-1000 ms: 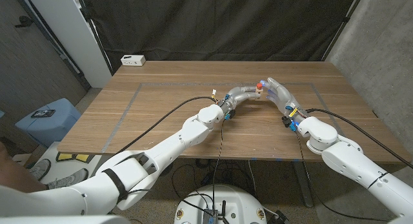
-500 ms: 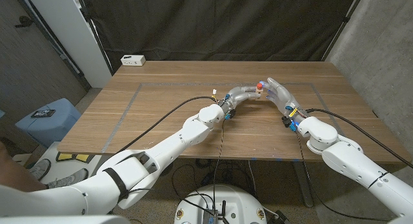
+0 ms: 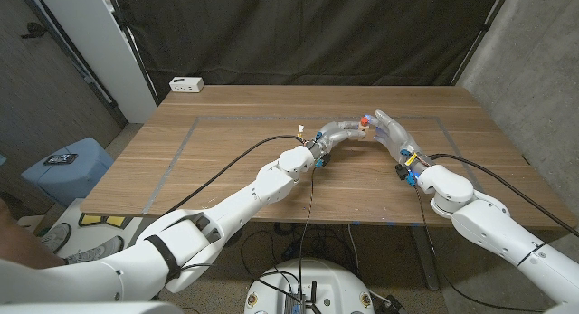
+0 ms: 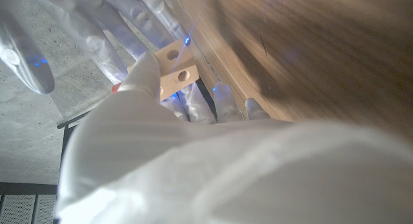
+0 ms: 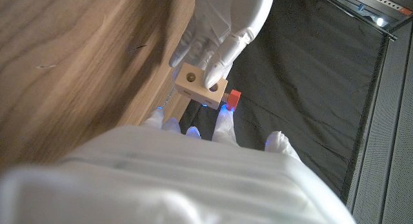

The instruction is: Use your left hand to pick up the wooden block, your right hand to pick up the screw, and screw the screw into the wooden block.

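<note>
both pickups look done to me. the left hand (image 3: 336, 131) is up over the middle of the wooden table (image 3: 226, 160), fingers wrapped around the wooden block (image 5: 201, 86), a pale little block with round holes drilled in it. in the right wrist view you can see those fingers pinching it from above, one hole facing the camera. the left wrist view shows the same block (image 4: 171, 70) with two holes visible, held off the table edge.

the right hand (image 3: 391, 131) is right up against it, fingertips meeting the left hand's. the screw (image 5: 233, 99) has a red-orange head and sits just beside the block, at the right hand's fingertips. from the head view the orange bit (image 3: 363, 120) is right where the two hands meet. the right hand is open though, not pinching it.

what's left: actually getting it threaded in. can't tell if the tip is in a hole yet or just alongside, so my guess is it's at the lining-up or early-turning stage.

containers: none on the table that i can see, just a small white box (image 3: 186, 83) at the far corner, which looks like a power strip.
</note>
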### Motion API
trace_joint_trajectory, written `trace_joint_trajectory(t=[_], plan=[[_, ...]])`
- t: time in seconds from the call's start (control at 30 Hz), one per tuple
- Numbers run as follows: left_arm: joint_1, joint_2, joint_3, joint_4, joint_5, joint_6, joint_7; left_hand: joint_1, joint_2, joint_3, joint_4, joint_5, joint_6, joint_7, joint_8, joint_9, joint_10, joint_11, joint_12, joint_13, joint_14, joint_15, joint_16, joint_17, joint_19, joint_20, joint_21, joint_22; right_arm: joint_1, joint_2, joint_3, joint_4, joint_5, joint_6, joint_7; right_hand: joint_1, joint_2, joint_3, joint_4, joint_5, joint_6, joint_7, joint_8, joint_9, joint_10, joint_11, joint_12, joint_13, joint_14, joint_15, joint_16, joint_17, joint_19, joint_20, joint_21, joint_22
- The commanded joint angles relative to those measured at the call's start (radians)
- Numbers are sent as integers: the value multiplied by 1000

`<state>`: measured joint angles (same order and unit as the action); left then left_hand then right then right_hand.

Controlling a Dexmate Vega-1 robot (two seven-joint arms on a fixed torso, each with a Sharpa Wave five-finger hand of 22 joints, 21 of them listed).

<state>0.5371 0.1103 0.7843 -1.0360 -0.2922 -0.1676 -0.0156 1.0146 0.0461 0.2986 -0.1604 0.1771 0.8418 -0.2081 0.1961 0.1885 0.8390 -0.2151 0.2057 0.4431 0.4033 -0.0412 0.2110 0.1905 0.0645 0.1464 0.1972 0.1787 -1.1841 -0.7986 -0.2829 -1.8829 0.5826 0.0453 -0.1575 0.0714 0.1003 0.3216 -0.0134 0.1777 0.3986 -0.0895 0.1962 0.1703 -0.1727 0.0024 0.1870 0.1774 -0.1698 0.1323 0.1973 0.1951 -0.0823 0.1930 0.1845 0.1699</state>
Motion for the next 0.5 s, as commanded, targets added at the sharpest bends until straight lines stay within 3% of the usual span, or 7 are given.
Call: trace_joint_trajectory(t=[0.03,0.5], plan=[[5,1,-1,-5,-3,4,2,4,-1,0,4,6,2,-6,6,1,8,-7,14,3,1,-69,-1,3,3,-1,6,4,-15,-3,7,-9,0,0,-11,-11,19,3,3,6,10,-2,2,4,-148,-6,6,2,-214,1,3,1,-3,3,5,1],[14,10,-3,-23,-2,4,8,1,-2,-2,7,5,6,-4,8,2,12,-7,15,4,3,-68,1,4,3,-1,6,4,-37,-5,15,-30,-4,2,-28,-8,20,6,2,6,28,-2,3,4,-144,-10,6,2,-210,-1,4,0,-1,5,6,1]])
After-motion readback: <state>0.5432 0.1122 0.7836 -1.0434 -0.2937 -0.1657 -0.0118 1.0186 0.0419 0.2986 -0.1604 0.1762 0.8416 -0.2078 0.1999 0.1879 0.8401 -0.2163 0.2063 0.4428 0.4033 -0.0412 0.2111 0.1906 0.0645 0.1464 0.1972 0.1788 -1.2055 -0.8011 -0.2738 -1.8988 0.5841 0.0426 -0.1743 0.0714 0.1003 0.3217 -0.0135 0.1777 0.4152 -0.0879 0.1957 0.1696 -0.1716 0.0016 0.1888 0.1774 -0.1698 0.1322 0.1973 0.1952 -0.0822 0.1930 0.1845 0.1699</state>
